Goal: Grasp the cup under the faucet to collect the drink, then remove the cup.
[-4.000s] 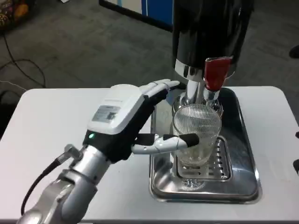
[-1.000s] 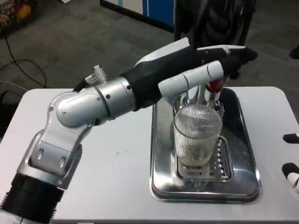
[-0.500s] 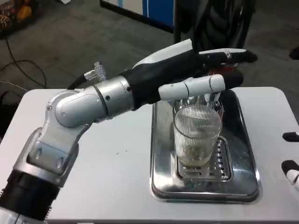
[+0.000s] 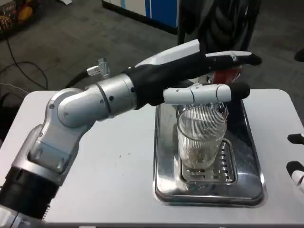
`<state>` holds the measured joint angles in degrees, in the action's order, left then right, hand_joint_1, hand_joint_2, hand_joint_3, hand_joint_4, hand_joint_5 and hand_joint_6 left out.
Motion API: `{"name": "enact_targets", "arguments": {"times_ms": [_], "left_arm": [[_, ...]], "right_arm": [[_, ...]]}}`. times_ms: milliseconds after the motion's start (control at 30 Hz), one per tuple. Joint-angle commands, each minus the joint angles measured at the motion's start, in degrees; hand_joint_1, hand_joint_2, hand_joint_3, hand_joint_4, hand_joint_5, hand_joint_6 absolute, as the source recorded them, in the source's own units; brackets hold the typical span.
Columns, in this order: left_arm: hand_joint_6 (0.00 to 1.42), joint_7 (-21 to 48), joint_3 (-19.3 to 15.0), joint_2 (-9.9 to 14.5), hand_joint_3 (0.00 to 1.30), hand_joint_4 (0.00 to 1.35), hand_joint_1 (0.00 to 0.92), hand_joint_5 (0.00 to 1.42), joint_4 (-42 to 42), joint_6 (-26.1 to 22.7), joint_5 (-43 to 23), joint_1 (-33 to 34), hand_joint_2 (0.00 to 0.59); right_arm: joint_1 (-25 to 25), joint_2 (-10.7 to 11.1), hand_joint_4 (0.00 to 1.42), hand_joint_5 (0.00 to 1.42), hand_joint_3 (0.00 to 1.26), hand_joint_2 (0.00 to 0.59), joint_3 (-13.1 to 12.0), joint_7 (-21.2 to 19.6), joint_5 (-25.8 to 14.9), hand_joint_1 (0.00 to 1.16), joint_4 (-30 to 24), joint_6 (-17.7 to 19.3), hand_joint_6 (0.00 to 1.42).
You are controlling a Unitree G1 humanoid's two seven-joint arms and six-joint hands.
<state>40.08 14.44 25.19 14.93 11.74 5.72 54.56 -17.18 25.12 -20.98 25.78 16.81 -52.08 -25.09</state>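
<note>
Nearest the camera, the front lip of the steel tray (image 4: pixel 209 198) is sitting on the white table (image 4: pixel 109 166), and the right hand (image 4: pixel 295 166) is showing just its fingertips at the table's right edge; whether those fingers are spread or curled I cannot tell, though nothing is showing in them.

A little farther in, the cup (image 4: pixel 201 137) is standing upright on the slotted grate (image 4: pixel 209 172) of the tray, directly below the faucet. It is a clear ribbed tumbler, looking like glass or hard plastic: stiff, probably brittle if knocked against the metal, and likely slick if wet, though the ribs should be giving the fingers some bite. Only a trace of something is showing at the bottom, so it is probably light now and will be growing heavier as it fills. The best hold looks to be around the middle of the wall, thumb on one side and fingers on the other, below the rim so nothing is dipping inside, and kept level on lifting.

Farther back and above the cup, the left hand (image 4: pixel 204 71) is reaching across to the red lever (image 4: pixel 227 74) of the dispenser (image 4: pixel 223 21). Its fingers are lying stretched out, upper ones over the lever and the lower one under it, just above the cup's rim; it is gripping nothing that I can make out, and whether it is pressing the lever is unclear.
</note>
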Motion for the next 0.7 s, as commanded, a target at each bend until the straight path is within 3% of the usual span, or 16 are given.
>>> {"name": "enact_targets", "arguments": {"times_ms": [33, 700], "left_arm": [[0.09, 1.70, 3.11, 1.48, 0.12, 0.00, 0.000, 0.09, 2.29, -0.62, 4.98, -1.75, 0.114], [0.08, 0.76, 5.68, 2.87, 0.09, 0.00, 0.000, 0.06, 1.23, 2.33, 10.24, -2.25, 0.113]], "right_arm": [[0.16, 0.23, 0.09, 0.10, 0.17, 0.447, 0.22, -0.38, -0.49, 0.32, -0.45, -0.69, 0.00], [0.04, 0.00, 0.09, 0.10, 0.17, 0.447, -0.74, -0.42, -2.54, 0.31, -0.43, -1.64, 0.00]]}}
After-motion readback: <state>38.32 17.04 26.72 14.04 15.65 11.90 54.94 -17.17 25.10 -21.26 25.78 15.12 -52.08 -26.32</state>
